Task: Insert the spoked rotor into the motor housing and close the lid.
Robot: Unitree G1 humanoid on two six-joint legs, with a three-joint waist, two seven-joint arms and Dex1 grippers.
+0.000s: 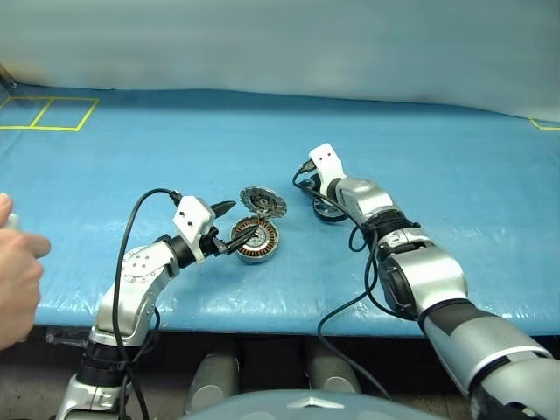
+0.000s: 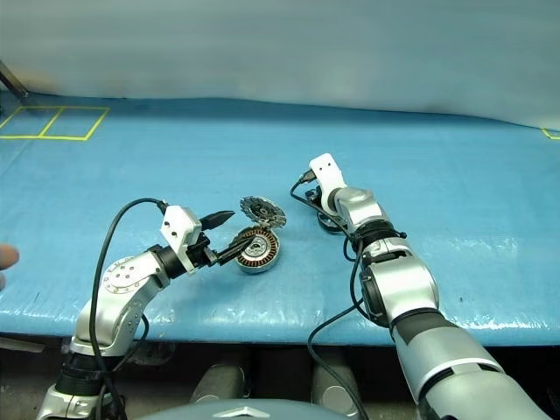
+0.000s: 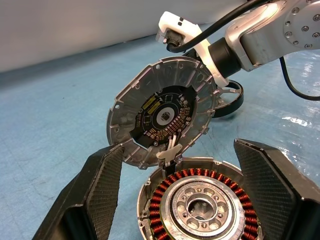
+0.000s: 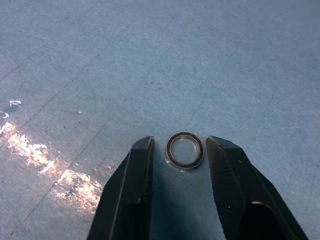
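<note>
Motor housing (image 1: pixel 255 239) lies flat on the blue surface (image 1: pixel 455 166), open — a round silver-grey case with a ring of copper-coloured windings around a pale metal hub with small holes. Nothing sits in the hub.

Lid (image 1: pixel 263 202) stands raised on its hinge at the far edge of the housing, inner face toward the camera: ribbed silver rim, dark round centre with tiny gold parts; thin white wires cross the hinge down to the housing.

Spoked rotor (image 3: pixel 231 95) rests on the surface beyond the lid, under the right arm — dark rim and pale spokes show, the rest hidden behind the lid and arm.

Left tool (image 1: pixel 229 229) is at the near-left rim of the housing, its black fingers (image 3: pixel 97 187) spread wide to either side of the case, holding nothing.

Right tool (image 4: pixel 177 162) points down at the surface; its fingers stand a narrow gap apart, with a small thin ring (image 4: pixel 184 149) lying flat between the tips, not clearly touching either one.

A person's hand (image 1: pixel 16 271) shows at the left edge, well apart from the parts.
</note>
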